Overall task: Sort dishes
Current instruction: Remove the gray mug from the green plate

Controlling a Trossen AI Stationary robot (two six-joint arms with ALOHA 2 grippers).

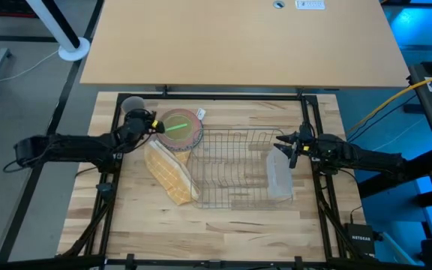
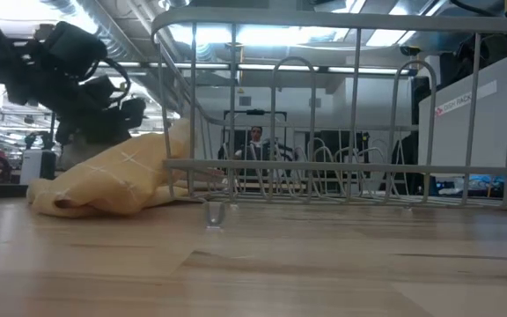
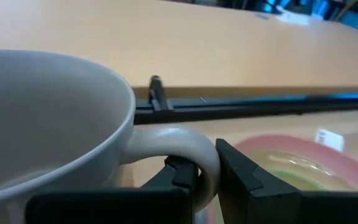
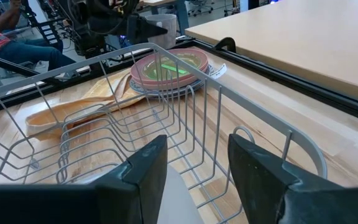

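I have the left gripper clenched on the handle of the small grey mug, which sits off the table at about 10 o'clock from the wire rack, just beside the stack of dishes. In the left wrist view the handle loop sits between the fingers, and the mug body fills the left part of the frame.

The stack holds a pink plate with a flat green centre. It rests at the rack's 10 o'clock corner, partly on the yellow checked cloth.

The right gripper is released, jaws part open, waiting over the rack's 3 o'clock edge, next to the clear plastic tray.

Risks, my judgement:
- The grip is on the handle only, so the mug may swing or rotate in the pinch when I carry it.
- The path to the rack passes over the stack, and a low pass would clip the pink plate.
- The rack rim stands high, so the mug base could catch on the wire.
- The cloth could drag the stack if snagged.
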